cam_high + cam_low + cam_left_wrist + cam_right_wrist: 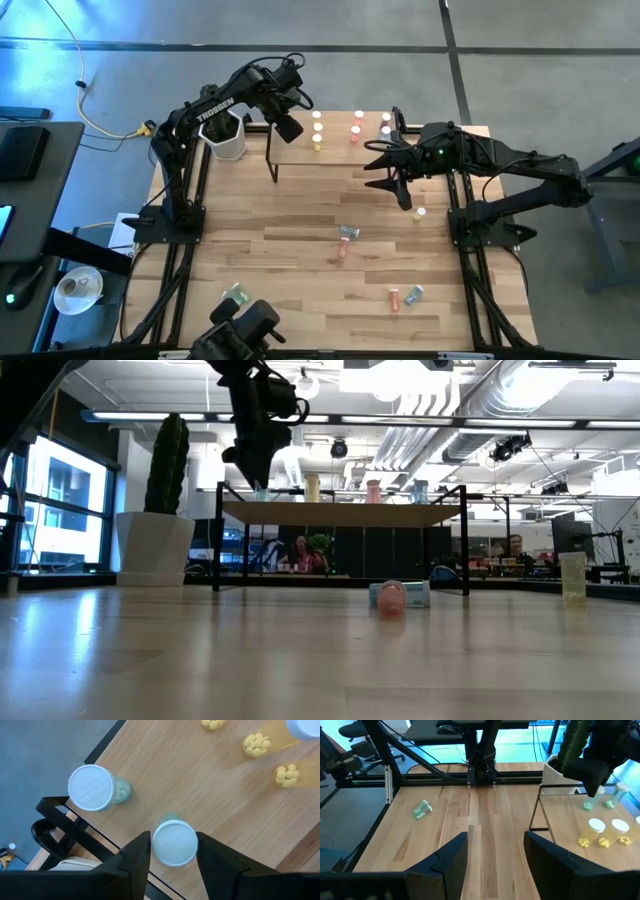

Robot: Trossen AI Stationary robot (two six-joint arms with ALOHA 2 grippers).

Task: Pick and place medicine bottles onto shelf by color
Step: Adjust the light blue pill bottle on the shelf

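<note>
I had the left gripper (172, 865) over the shelf (340, 155) at its 9 o'clock end, a white-capped green bottle (175, 841) standing between the fingers, jaws parted just beside the cap — whether they gripped it I could not tell. A second green bottle (95, 787) stood just beside it. Yellow bottles (318, 130), pink ones (355, 132) and pale ones (386, 124) already stood in columns on the shelf. The right gripper (380, 165) hovered open off the shelf's 3 o'clock end, empty. Left on the table — a bottle at 5 o'clock (418, 213), two mid-table (346, 238), two nearer (405, 296), one green (236, 294). I judged it over half done.
</note>
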